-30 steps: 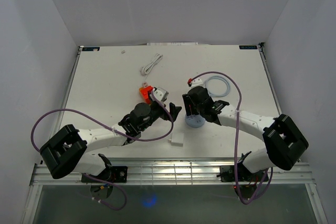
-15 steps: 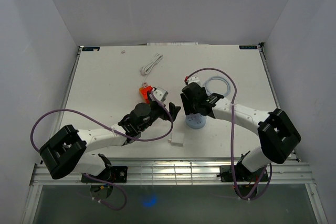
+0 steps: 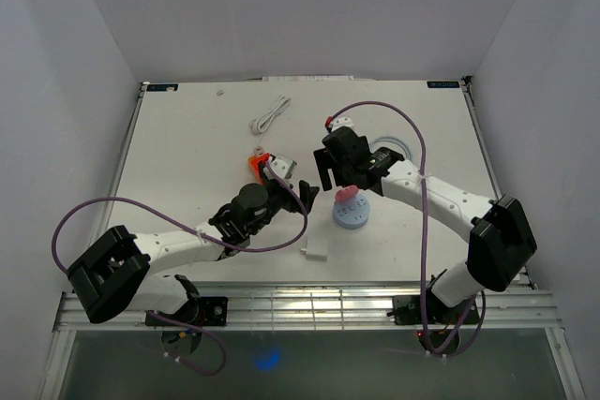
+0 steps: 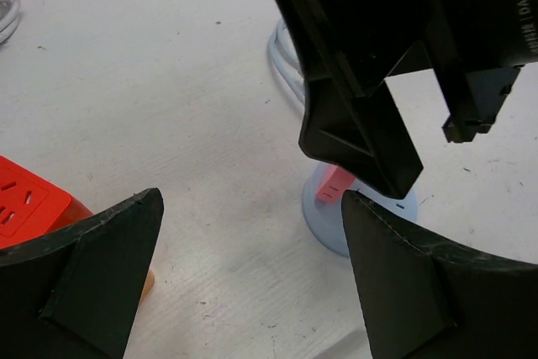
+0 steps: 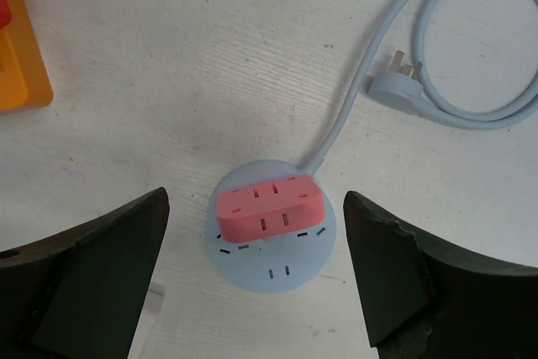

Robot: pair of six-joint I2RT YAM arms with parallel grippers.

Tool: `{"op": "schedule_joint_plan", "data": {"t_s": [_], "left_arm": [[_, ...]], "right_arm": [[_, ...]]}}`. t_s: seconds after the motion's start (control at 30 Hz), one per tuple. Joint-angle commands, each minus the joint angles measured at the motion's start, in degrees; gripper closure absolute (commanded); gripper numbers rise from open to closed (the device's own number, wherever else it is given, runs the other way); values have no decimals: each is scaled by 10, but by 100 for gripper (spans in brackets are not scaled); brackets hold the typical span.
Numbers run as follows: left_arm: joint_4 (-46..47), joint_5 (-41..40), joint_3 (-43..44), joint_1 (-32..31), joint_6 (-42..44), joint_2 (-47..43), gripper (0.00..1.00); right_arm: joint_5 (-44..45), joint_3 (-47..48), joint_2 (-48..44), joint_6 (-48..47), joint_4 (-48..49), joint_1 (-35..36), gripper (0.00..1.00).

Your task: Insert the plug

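A pink plug adapter (image 5: 269,208) sits on top of a round pale-blue socket base (image 5: 273,266), tilted a little; I cannot tell how deep it is seated. Both show in the top view, the adapter (image 3: 347,195) above the base (image 3: 352,217). My right gripper (image 5: 255,199) is open and empty, above them with one finger on each side, not touching; it also shows in the top view (image 3: 330,178). My left gripper (image 4: 252,199) is open and empty just left of the base, well above the table (image 3: 303,196). In its view the right gripper (image 4: 378,65) hangs over the adapter (image 4: 334,184).
An orange power strip (image 3: 260,164) lies by the left gripper. The base's pale-blue cable coils behind it, ending in a loose plug (image 5: 402,86). A white cable (image 3: 270,114) lies at the back. A small white block (image 3: 315,252) lies near the front edge.
My right gripper has drawn up and back from the blue base, uncovering the pink adapter left on it. The left arm has barely moved.
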Motion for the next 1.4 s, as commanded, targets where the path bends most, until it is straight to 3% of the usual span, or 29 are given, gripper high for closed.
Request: {"op": "schedule_joint_plan", "data": {"t_s": [0.0,0.13,0.3,0.47,0.73,0.9,1.1,1.37], "left_arm": [[-9,-25,15,-2,-7,-24,2],[-20,-45,12,9,-33,-36,2],[-52,44,24,51,-64,-31,2],[-113,93,46,53,-74,-23,2],[-222,119,24,53,-235,-51,2],[-281,155,17,53,-280,-69,2],[-307,219,33,50,-242,-34,2],[-335,186,47,12,-249,-14,2]], "right_arm": [[-14,-8,-41,4,-17,-2,11],[-51,-64,-106,9,9,0,7],[-80,-131,-168,8,26,1,7],[-65,-167,-214,8,22,1,11],[-6,-168,-222,8,19,-3,11],[4,-166,-232,8,28,-6,11],[10,-170,-251,8,29,-21,11],[-39,-195,-261,12,31,-79,11]]}}
